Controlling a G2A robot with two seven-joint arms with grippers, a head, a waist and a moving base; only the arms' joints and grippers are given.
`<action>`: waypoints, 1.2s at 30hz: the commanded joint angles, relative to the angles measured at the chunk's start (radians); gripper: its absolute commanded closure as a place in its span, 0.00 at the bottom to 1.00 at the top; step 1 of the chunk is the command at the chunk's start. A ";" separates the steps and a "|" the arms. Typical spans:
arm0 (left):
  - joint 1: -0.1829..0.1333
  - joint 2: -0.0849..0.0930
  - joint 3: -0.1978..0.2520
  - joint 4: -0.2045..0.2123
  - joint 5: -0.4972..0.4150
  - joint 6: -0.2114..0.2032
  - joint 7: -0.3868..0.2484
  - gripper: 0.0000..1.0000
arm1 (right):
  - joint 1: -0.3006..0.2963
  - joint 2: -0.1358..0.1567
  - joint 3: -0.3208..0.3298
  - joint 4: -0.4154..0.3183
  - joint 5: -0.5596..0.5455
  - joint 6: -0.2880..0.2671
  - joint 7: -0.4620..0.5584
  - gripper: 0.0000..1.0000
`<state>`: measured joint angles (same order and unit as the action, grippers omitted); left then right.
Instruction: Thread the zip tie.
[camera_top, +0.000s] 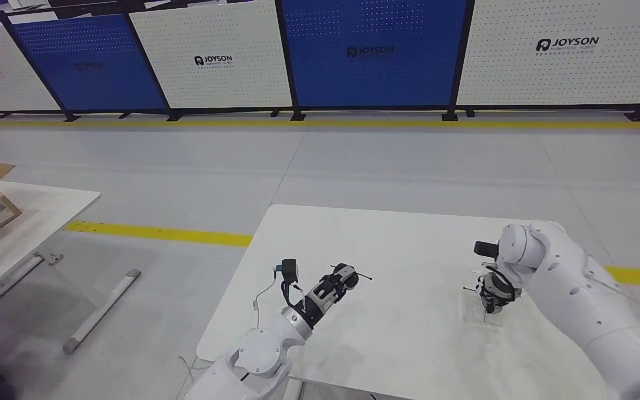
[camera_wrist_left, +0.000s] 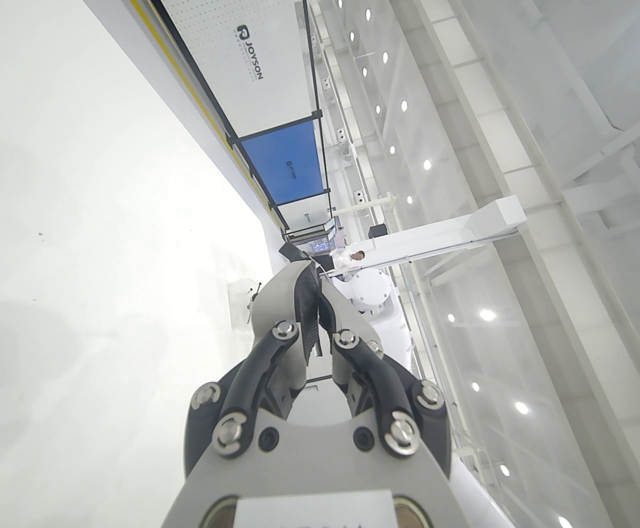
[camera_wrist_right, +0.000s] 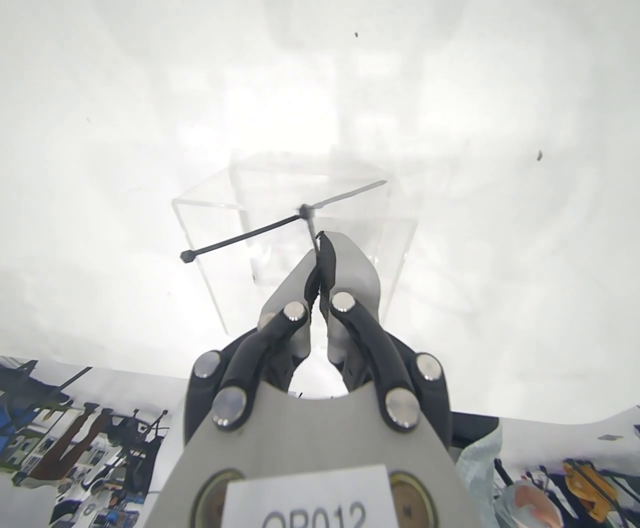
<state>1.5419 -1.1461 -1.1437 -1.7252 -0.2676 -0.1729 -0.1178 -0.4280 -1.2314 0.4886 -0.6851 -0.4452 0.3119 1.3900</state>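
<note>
A black zip tie (camera_wrist_right: 235, 241) lies across a clear acrylic stand (camera_wrist_right: 210, 204) on the white table (camera_top: 410, 335), its head sticking out to one side. My right gripper (camera_wrist_right: 320, 245) is shut on a thin black strip that meets this tie over the stand's middle. In the top view the right gripper (camera_top: 489, 298) hangs over the stand near the table's right side. My left gripper (camera_top: 347, 274) is near the table's left front, shut, with a thin black zip tie (camera_top: 360, 273) across its tip. The left gripper (camera_wrist_left: 314, 274) points toward the table's back right.
The table's left edge (camera_top: 235, 285) runs close to my left arm. A second table (camera_top: 40, 215) stands off to the left, with a grey bar (camera_top: 100, 310) on the floor between. Bare tabletop lies between the two grippers.
</note>
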 joint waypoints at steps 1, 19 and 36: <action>0.000 0.000 0.000 0.000 0.000 0.000 0.000 1.00 | 0.006 -0.004 -0.008 0.007 0.003 -0.004 0.000 1.00; 0.000 0.000 0.000 0.000 0.000 0.000 0.000 1.00 | -0.100 0.110 0.142 -0.248 -0.025 -0.034 -0.070 1.00; 0.000 0.000 0.000 0.000 0.000 0.000 0.000 1.00 | -0.342 0.247 0.390 -0.626 -0.098 0.028 -0.124 1.00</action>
<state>1.5419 -1.1461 -1.1437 -1.7253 -0.2676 -0.1729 -0.1178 -0.7701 -0.9846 0.8782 -1.3116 -0.5427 0.3400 1.2663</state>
